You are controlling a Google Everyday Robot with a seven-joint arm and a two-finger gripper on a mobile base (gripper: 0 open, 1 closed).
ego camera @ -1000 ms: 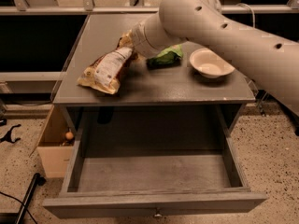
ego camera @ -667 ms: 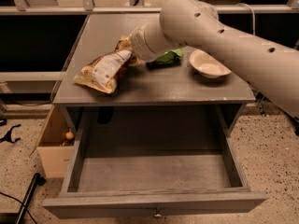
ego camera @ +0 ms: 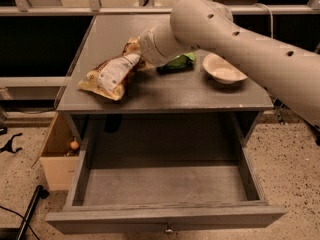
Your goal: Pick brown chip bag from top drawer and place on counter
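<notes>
The brown chip bag (ego camera: pixel 111 73) lies on its side on the left part of the counter (ego camera: pixel 200 93), white label up. My gripper (ego camera: pixel 135 51) is at the bag's far right end, mostly hidden behind my pale wrist, which reaches in from the right. The top drawer (ego camera: pixel 165 218) is pulled fully out below the counter, and its grey floor shows no bag inside.
A smaller green bag (ego camera: pixel 178 61) lies behind my wrist at the counter's middle. A white bowl (ego camera: pixel 223 69) stands on the right. An open cardboard box (ego camera: pixel 57 156) sits on the floor left of the cabinet. A black pole (ego camera: pixel 30 209) lies by the drawer's left corner.
My arm has hardly moved over the counter. The brown chip bag has stayed lying in about the same spot.
</notes>
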